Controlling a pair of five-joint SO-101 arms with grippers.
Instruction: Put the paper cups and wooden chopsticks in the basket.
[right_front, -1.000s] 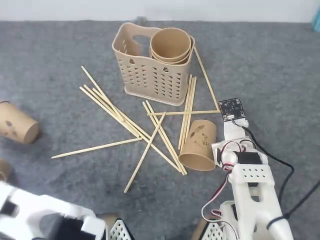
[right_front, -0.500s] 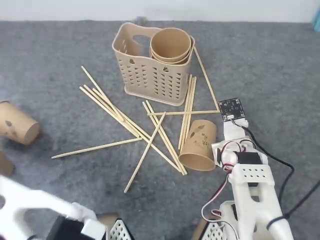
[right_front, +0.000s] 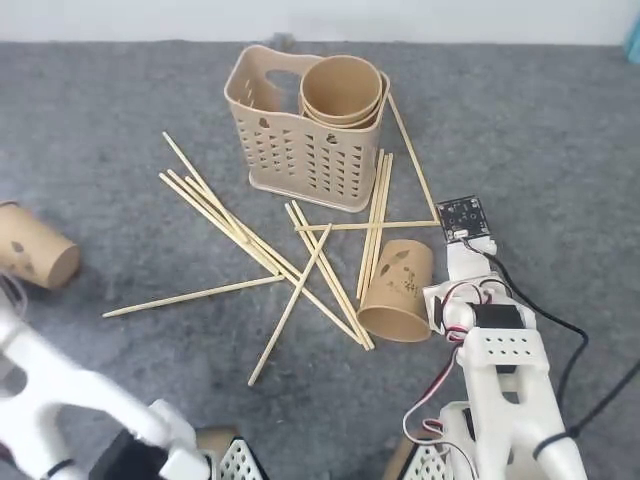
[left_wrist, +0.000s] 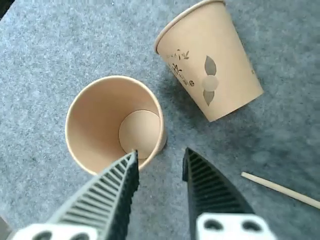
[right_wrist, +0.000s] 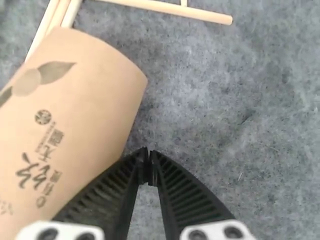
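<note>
Grey felt (right_front: 560, 120) covers the whole table, fuzzy and flecked, with a strip of pale wall (right_front: 320, 18) along the far edge. Near that edge stands the basket (right_front: 290, 150), beige plastic pierced with rows of slots and small leaf-shaped cut-outs. Nested cups (right_front: 342, 88) sit mouth-up in its end nearer the right arm (right_front: 505, 400). Chopsticks (right_front: 232, 228) lie scattered on the felt in front of the basket, crossing one another, and a few more lie along its side.

The right cup (right_front: 400, 285) lies on its side among those sticks. It is printed with a leaf sprig, a small round mark and a column of dark characters. The right gripper (right_wrist: 149, 157) hangs low over bare felt just beside this cup's wall. It is clenched on nothing, its ribbed black fingers (right_wrist: 175, 185) meeting at the tips.

Across the table the tipped cup (right_front: 35, 258) lies on its side with the same leaf print and a line of lettering too fine to read. Near it, not touching, stands the upright cup (left_wrist: 115, 122), plain brown inside. The left gripper (left_wrist: 159, 157) hovers over it, released. One fingertip (left_wrist: 127, 167) is over the mouth just inside the rim and the other is over the felt outside, so the cup's wall lies between them. Contact cannot be told. A stick end (left_wrist: 280, 187) lies on the felt nearby.
</note>
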